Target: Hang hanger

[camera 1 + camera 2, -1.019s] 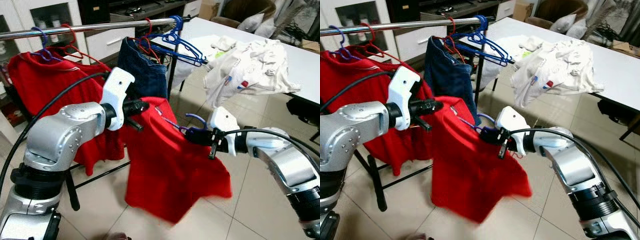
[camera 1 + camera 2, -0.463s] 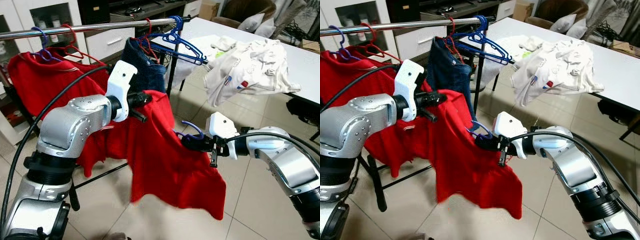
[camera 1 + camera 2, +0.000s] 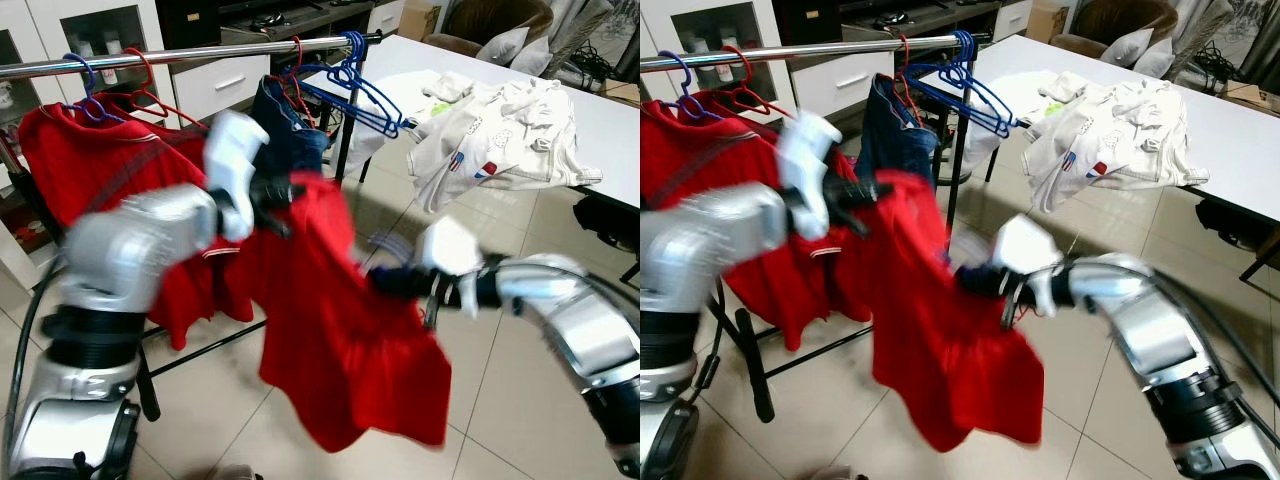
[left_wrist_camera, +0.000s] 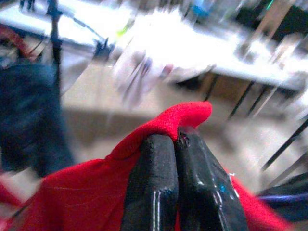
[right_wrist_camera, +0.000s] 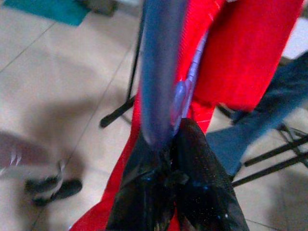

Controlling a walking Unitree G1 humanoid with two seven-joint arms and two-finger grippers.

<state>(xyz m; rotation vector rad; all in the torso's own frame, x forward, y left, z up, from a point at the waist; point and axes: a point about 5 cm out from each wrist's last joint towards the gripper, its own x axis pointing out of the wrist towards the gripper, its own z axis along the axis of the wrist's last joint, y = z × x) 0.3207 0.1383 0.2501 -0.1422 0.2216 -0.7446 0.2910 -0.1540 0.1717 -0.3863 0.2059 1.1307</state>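
The rail runs above and behind both arms: the right gripper pinches the purple hanger, and the left gripper is clamped on the red shirt, nearer the rail.

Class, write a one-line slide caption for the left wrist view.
Left gripper shut on a fold of the red shirt, white table blurred behind.
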